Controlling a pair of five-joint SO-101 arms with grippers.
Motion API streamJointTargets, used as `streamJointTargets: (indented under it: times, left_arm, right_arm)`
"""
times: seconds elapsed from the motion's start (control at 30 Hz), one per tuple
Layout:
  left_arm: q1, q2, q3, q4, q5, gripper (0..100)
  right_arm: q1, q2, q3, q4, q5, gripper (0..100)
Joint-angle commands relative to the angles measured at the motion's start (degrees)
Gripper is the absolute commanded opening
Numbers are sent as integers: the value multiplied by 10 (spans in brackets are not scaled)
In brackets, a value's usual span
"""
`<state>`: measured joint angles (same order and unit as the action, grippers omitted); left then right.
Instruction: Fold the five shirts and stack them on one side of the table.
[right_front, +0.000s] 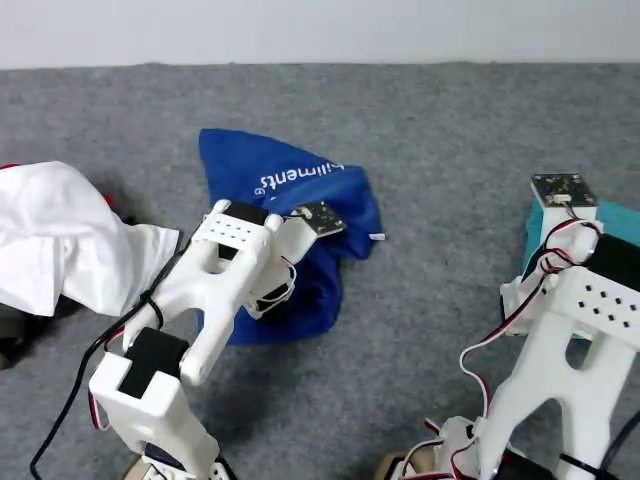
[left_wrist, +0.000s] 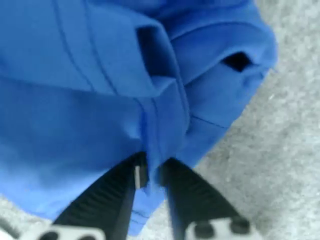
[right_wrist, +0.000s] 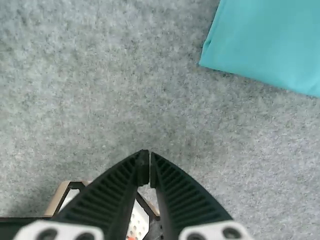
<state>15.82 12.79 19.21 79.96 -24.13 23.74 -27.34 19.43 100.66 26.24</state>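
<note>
A crumpled blue shirt (right_front: 290, 190) lies in the middle of the grey carpeted table. My left arm (right_front: 235, 255) hangs over its near side. In the left wrist view my left gripper (left_wrist: 152, 167) is closing on a raised fold of the blue shirt (left_wrist: 100, 75) along a seam. A white shirt (right_front: 60, 235) lies bunched at the left edge. At the right edge, a flat teal shirt (right_front: 625, 222) sits partly under my right arm (right_front: 575, 300). My right gripper (right_wrist: 149, 159) is shut with nothing in it, over bare carpet, apart from the teal shirt (right_wrist: 270, 40).
A bit of red cloth (right_front: 108, 200) peeks out from behind the white shirt. Bare grey carpet (right_front: 440, 300) stretches between the two arms and along the back. A wooden base frame (right_wrist: 60, 196) shows below my right gripper.
</note>
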Motion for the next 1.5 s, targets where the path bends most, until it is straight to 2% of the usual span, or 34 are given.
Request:
streamJointTargets:
  times: [0.0,0.13,0.5,0.7,0.9,1.0,1.33,1.47]
  left_arm:
    - [18,-3,0,4,7,14]
    - [18,-41,-28,45,7,14]
    - [17,-282,-136,203,6,14]
    - [-24,-375,-152,197,6,14]
    - [-130,-459,-216,199,6,14]
    - [-199,-498,-232,200,6,14]
    - [-423,-567,-230,206,6,14]
    - [-476,-567,-221,206,6,14]
  right_arm:
    - [-4,-17,-8,21,-4,9]
    - [-4,-18,-9,21,-4,9]
    - [-4,-18,-9,21,-4,9]
    - [-4,-19,-11,21,-4,9]
    - [-11,-56,-40,16,-4,9]
    - [-39,-65,-44,0,-3,9]
    - [-223,7,-43,-92,-7,9]
    - [-289,66,-44,-131,-7,9]
